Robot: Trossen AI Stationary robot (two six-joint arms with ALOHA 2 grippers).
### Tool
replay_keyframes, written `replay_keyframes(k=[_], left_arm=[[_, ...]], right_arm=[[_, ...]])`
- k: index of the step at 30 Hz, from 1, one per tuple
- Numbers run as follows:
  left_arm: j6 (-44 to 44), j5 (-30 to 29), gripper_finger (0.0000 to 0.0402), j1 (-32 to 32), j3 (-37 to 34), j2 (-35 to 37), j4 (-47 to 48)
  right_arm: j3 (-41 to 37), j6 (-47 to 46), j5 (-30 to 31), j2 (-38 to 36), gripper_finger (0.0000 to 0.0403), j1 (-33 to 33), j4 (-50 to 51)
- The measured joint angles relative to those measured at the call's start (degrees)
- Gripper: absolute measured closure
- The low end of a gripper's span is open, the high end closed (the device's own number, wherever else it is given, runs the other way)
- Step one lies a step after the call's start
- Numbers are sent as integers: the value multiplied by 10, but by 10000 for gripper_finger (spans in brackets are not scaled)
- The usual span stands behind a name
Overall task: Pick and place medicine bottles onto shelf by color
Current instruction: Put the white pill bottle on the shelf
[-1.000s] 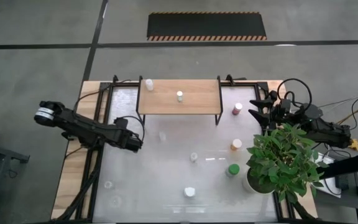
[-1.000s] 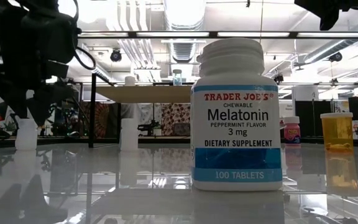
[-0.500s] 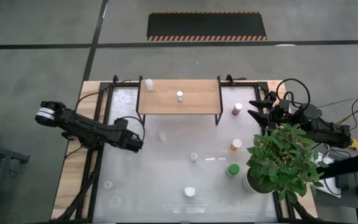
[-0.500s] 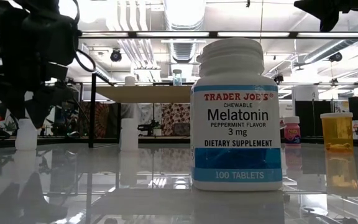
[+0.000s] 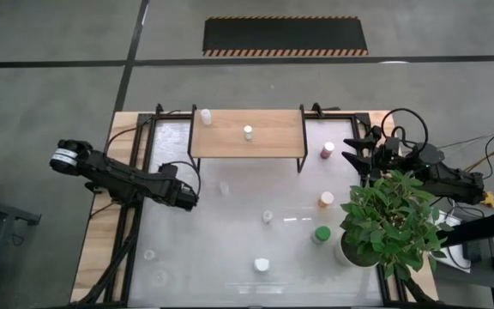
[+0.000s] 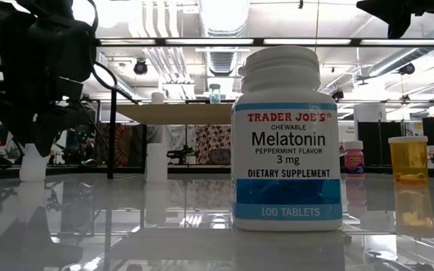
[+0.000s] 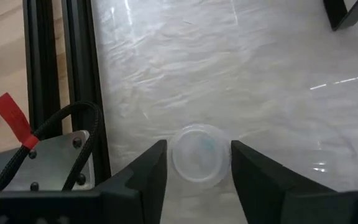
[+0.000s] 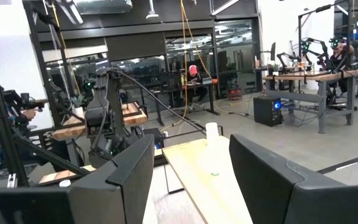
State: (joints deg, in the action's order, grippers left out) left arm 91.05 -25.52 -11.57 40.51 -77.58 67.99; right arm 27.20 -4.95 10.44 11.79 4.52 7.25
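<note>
My left gripper (image 7: 196, 171) is open over the table's left half (image 5: 189, 196). Its fingers stand on either side of a small clear bottle with a pale cap (image 7: 198, 153), with a thin gap showing on each side. The low view shows that bottle (image 6: 32, 162) upright on the table under the gripper. My right gripper (image 8: 190, 177) is open and raised near the table's right edge (image 5: 356, 152). The shelf (image 5: 247, 134) carries two pale bottles (image 5: 204, 116) (image 5: 248, 132). Maroon (image 5: 327, 151), orange (image 5: 326, 199), green (image 5: 321, 234) and white (image 5: 262, 265) bottles stand on the table.
A potted green plant (image 5: 390, 219) fills the table's right near corner, beside my right arm. Clear bottles (image 5: 267, 216) (image 5: 224, 186) (image 5: 149, 254) are scattered on the glossy top. The Melatonin bottle (image 6: 287, 139) stands close to the low camera. Black frame rails (image 7: 73, 74) run along the left edge.
In the low view my left gripper has sunk slightly around the small bottle, which has stayed upright in place. The gap between its fingers has narrowed.
</note>
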Motion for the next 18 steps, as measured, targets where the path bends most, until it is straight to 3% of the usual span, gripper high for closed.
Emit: replay_keyframes(k=[8,10,14,18], left_arm=[[-42,43,271,-1,37,1,1],[-81,79,271,0,63,1,0],[-160,206,271,-9,131,-4,-8],[-255,282,271,-38,210,-13,-89]], right_arm=[[0,-4,0,0,202,0,0],[0,-4,0,0,202,0,0],[0,-4,0,0,202,0,0],[0,-4,0,0,202,0,2]])
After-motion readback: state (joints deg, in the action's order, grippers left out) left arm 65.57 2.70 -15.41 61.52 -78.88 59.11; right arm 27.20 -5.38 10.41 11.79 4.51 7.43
